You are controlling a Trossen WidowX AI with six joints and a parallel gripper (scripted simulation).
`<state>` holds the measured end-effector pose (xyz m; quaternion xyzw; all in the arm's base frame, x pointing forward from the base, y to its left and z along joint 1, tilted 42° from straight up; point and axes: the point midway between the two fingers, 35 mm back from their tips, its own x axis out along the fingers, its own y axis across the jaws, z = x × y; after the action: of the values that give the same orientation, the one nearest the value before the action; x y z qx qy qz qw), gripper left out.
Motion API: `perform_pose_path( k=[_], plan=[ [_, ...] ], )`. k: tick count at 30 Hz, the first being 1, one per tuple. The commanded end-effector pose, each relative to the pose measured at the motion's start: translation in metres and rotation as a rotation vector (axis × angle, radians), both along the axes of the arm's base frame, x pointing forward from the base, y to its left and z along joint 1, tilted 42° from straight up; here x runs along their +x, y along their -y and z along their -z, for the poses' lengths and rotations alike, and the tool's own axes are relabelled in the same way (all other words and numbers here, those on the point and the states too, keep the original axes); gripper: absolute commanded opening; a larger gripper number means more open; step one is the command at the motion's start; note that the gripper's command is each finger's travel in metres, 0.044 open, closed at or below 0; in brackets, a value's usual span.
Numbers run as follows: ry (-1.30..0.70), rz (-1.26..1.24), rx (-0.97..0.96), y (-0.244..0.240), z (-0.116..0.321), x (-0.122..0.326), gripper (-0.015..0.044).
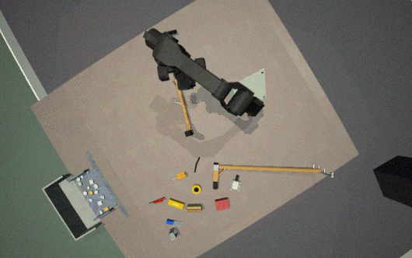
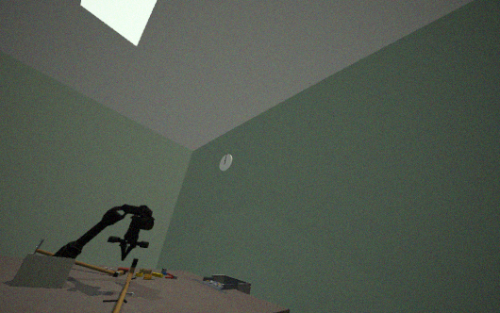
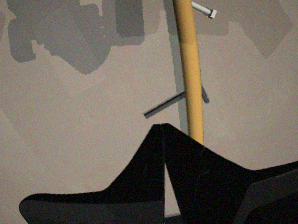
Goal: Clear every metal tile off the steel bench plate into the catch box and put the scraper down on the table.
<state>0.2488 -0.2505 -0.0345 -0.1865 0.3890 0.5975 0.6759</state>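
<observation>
Over the brown tabletop (image 1: pixel 295 128) (image 2: pixel 184 294) (image 3: pixel 75 150), at upper centre of the top view, hangs with gripper (image 1: pixel 183 75) (image 2: pixel 124 257) (image 3: pixel 160 131) closed on nothing, near a wooden-handled tool (image 1: pixel 183 105) (image 2: pixel 125 289) (image 3: pixel 191 70). At lower left, shows small tiles (image 1: pixel 92 182) scattered on the steel plate (image 1: pixel 110 198) (image 2: pixel 215 287).

top: arm hides one end of long wooden handle (image 1: pixel 184 106) | exterior: same handle (image 2: pixel 125 292) cut by bottom edge
</observation>
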Motion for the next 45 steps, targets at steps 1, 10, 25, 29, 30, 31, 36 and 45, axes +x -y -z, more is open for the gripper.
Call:
perform_pose_path(
  k=[1, 10, 25, 29, 30, 31, 36, 45],
  plan=[
    [0.021, -0.029, -0.005, 0.004, -0.008, -0.006, 0.0000],
    [0.025, -0.033, -0.005, -0.002, 0.003, -0.003, 0.0000],
    [0.036, -0.044, -0.006, -0.022, 0.032, 0.001, 0.0000],
    [0.039, -0.047, -0.006, -0.028, 0.039, 0.001, 0.0000],
    [0.040, -0.048, -0.006, -0.029, 0.041, 0.001, 0.0000],
    [0.041, -0.049, -0.006, -0.031, 0.043, 0.001, 0.0000],
    [0.044, -0.052, -0.006, -0.038, 0.052, 0.002, 0.0000],
    [0.051, -0.059, -0.005, -0.052, 0.067, 0.001, 0.0000]
  ],
)
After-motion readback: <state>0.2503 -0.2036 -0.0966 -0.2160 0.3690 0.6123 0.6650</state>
